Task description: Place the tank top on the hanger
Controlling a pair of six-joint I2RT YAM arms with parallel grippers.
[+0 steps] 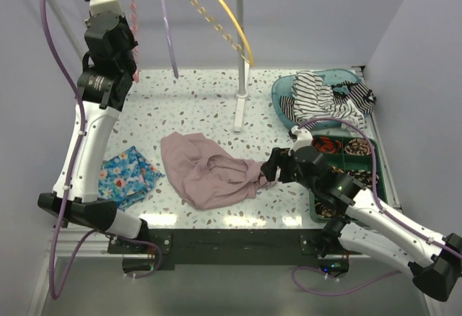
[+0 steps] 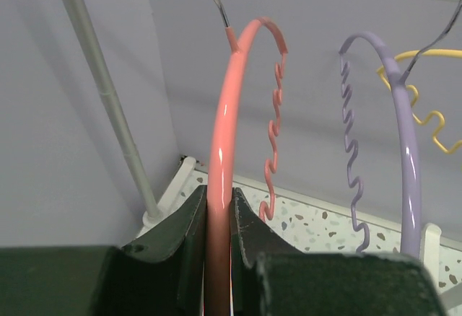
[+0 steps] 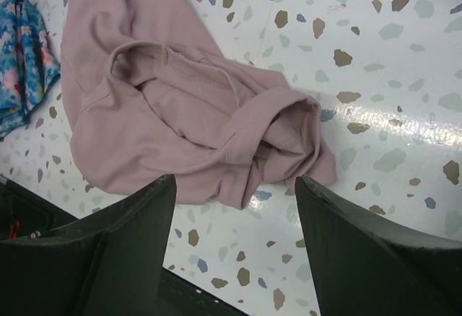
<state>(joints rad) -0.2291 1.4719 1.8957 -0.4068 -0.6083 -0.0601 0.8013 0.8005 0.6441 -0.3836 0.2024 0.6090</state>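
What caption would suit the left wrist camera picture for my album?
Left gripper clamps the coral hanger, beside the lilac hanger and yellow hanger.

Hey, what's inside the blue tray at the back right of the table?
A crumpled black-and-white striped garment fills the blue tray. Its folds cover the tray's floor, so anything beneath cannot be seen.

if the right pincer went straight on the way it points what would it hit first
Probably the pink tank top: its bunched edge lies straight ahead of the open right pincer. Depth is unclear, so the table just before it is possible.
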